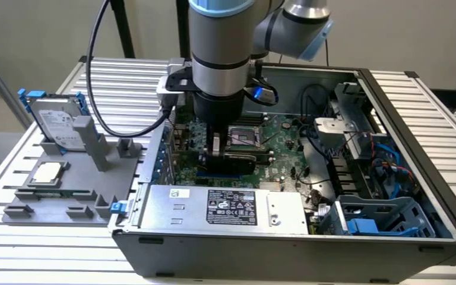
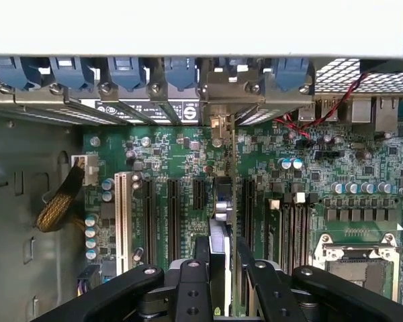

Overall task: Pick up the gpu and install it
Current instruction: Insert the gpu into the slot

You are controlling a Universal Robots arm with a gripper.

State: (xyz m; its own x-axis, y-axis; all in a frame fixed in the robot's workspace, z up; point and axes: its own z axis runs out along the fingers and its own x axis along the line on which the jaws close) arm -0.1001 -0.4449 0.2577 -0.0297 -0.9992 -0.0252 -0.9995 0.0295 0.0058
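My gripper [image 1: 230, 155] is down inside the open computer case [image 1: 418, 148], over the green motherboard [image 2: 168, 154]. The gpu [image 1: 242, 161] stands on edge between the fingers as a thin dark card. In the wrist view the gpu [image 2: 225, 201] appears edge-on, running along an expansion slot from my gripper [image 2: 223, 258] to the rear panel. Its silver end bracket [image 2: 225, 90] sits among the blue slot clips there. A finger [image 2: 201, 251] lies against each side of the card. Whether the card is pressed fully into the slot cannot be seen.
The power supply [image 1: 220, 208] lies along the case's near wall, the CPU socket [image 1: 244, 133] beside the card. Cables and a blue drive cage [image 1: 379, 219] fill the exterior view's right. Outside, a grey tray [image 1: 22, 214] holds a hard drive [image 1: 54, 122], a processor [image 1: 46, 173] and a memory stick [image 1: 54, 193].
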